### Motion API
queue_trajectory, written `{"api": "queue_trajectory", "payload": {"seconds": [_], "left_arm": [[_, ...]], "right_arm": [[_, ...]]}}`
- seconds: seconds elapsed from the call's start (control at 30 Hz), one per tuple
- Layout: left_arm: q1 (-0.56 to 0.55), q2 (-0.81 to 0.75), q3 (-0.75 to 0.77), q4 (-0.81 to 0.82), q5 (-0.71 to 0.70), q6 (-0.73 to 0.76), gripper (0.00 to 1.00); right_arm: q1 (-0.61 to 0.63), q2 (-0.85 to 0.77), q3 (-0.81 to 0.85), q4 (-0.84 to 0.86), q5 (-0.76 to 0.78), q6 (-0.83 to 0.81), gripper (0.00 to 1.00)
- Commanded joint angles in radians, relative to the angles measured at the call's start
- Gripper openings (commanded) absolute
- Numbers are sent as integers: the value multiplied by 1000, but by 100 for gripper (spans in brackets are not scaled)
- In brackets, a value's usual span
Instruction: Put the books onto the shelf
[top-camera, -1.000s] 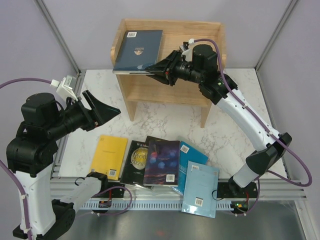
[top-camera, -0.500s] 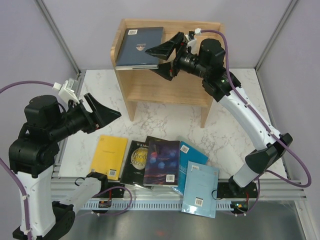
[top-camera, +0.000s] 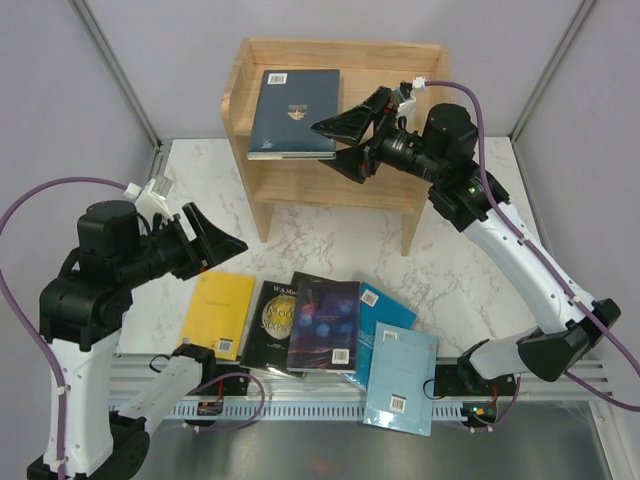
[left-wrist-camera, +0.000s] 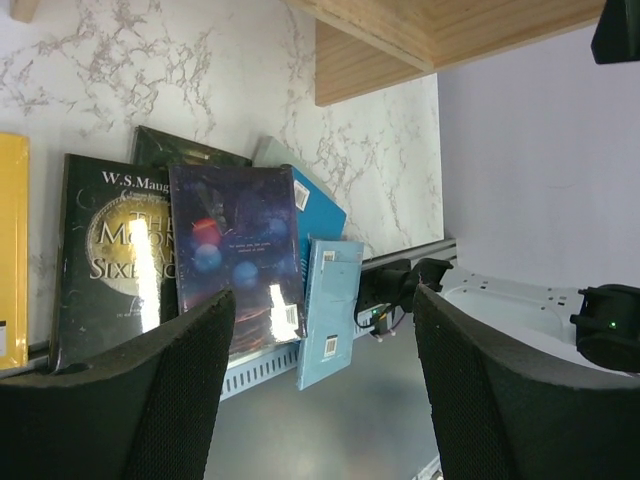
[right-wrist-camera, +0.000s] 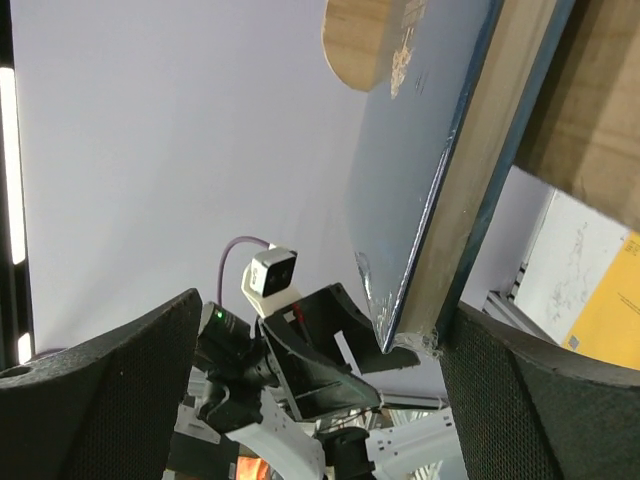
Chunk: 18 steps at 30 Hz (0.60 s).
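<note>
A navy book (top-camera: 292, 112) lies flat on the top tier of the wooden shelf (top-camera: 390, 182), its near edge just past the front rim. My right gripper (top-camera: 328, 142) stands open beside that book's near right corner, gripping nothing. In the right wrist view the navy book (right-wrist-camera: 420, 170) has its corner between the wide jaws of the right gripper (right-wrist-camera: 320, 390). On the table lie a yellow book (top-camera: 222, 312), a black book with a gold title (top-camera: 268, 325), a dark purple one (top-camera: 324, 325), a teal one (top-camera: 388, 308) and a light blue one (top-camera: 402, 377). My left gripper (top-camera: 226, 254) hangs open above the yellow book.
The light blue book (left-wrist-camera: 330, 310) overhangs the table's front rail (top-camera: 300, 408). The shelf's lower tier (top-camera: 330, 185) stands open to the front. Grey walls close in both sides. The left arm (right-wrist-camera: 290, 370) shows beyond the book in the right wrist view.
My right gripper opened, let go of the navy book and drew back to the right; the book now lies flat on the top tier. The left arm shifted right and lower, toward the books.
</note>
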Motion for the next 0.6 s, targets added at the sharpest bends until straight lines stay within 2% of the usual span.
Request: {"api": "queue_trajectory", "payload": {"seconds": [0.0, 0.2, 0.3, 0.4, 0.43, 0.5, 0.53, 0.57], "left_arm": [[5, -5, -11, -1, -5, 21, 75], [4, -5, -45, 19, 3, 7, 74], [5, -5, -52, 27, 5, 2, 73], [4, -8, -63, 28, 5, -1, 73], [4, -8, -65, 28, 5, -2, 73], [4, -11, -72, 30, 6, -4, 73], [4, -17, -74, 31, 6, -4, 73], [4, -17, -77, 30, 5, -4, 73]], "right_arm": [[-12, -23, -85, -148, -15, 27, 98], [-7, -25, -75, -232, -40, -23, 98], [-9, -26, -45, -280, -35, -52, 93], [-9, -37, -42, -285, -29, -55, 76], [-9, -42, -39, -285, -23, -54, 65], [-9, -45, -26, -285, -17, -52, 56], [-9, -45, -20, -285, -14, -49, 46], [-9, -45, -13, -285, -12, -49, 41]]}}
